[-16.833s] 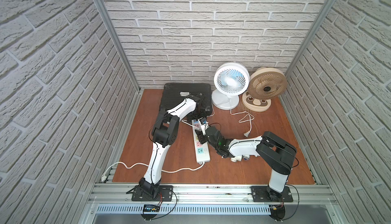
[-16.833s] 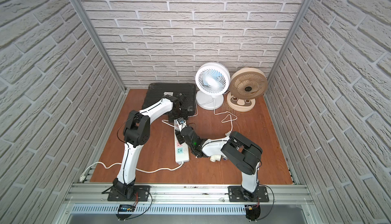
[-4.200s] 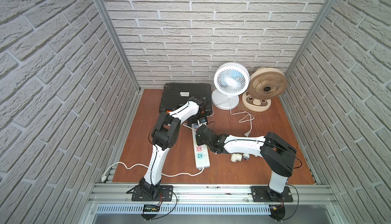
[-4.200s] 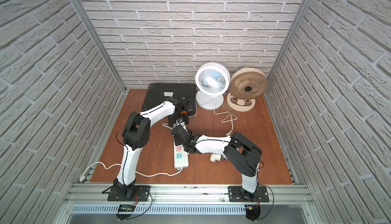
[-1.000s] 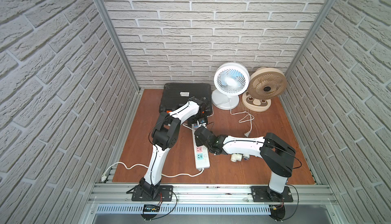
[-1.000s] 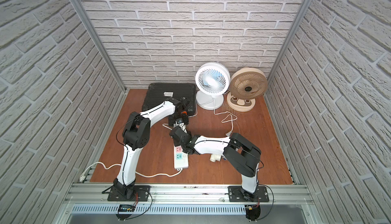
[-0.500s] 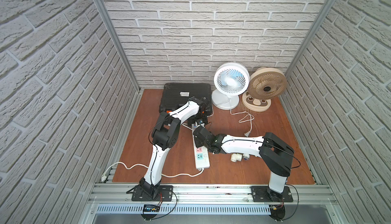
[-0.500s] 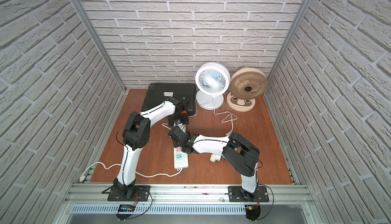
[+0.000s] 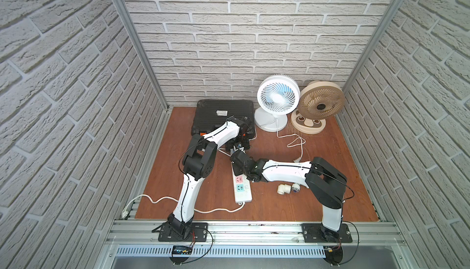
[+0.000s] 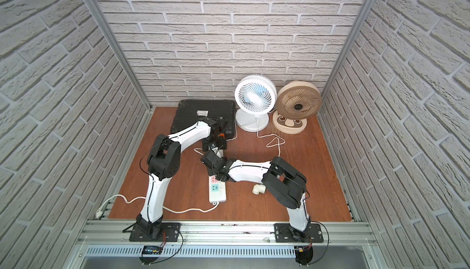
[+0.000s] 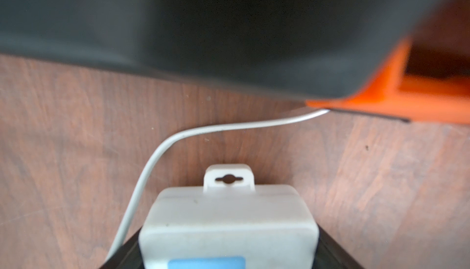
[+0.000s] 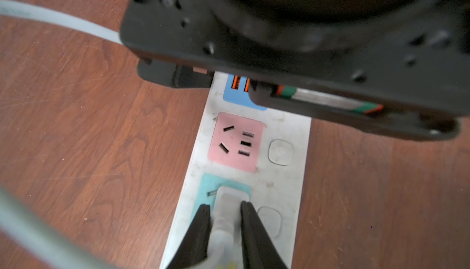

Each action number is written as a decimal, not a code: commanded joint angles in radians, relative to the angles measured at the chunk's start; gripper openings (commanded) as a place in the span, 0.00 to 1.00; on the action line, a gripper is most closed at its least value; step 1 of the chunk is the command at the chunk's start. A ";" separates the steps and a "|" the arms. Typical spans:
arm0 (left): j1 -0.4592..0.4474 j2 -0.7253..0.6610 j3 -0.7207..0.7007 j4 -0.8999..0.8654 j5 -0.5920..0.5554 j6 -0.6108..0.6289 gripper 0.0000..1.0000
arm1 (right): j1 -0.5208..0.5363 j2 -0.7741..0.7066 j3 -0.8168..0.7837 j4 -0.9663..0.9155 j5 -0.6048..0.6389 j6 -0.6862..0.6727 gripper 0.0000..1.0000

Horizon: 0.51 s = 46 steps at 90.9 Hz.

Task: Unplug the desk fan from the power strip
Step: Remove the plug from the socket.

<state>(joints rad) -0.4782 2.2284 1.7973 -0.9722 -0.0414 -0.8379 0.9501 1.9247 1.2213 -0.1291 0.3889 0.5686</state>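
Right wrist: pincer snug around plug.

No writing can be read anywhere. A small white label sits on top of the black case just beside the desk fan, but its print is too small to make out. The tan fan, on the desk fan's other side, has a dark hub panel whose marks are illegible.

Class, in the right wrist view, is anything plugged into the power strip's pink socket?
No, the pink socket on the power strip shows bare slots; the white plug sits in the teal panel.
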 commanded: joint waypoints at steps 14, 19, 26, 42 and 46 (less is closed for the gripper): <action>-0.013 0.074 -0.046 -0.190 0.112 -0.010 0.00 | -0.006 -0.001 0.025 -0.002 0.012 -0.001 0.12; -0.013 0.074 -0.045 -0.190 0.110 -0.010 0.00 | -0.006 -0.001 0.024 0.005 0.010 0.000 0.10; -0.012 0.074 -0.043 -0.192 0.110 -0.010 0.00 | -0.004 0.002 0.032 0.007 0.007 0.002 0.08; -0.011 0.074 -0.036 -0.199 0.109 -0.010 0.00 | 0.010 0.034 0.081 -0.023 0.025 0.005 0.04; -0.012 0.074 -0.036 -0.198 0.108 -0.010 0.00 | 0.014 0.043 0.092 -0.032 0.035 0.007 0.03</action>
<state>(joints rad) -0.4770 2.2288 1.8023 -0.9775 -0.0380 -0.8345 0.9554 1.9377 1.2545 -0.1738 0.4019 0.5701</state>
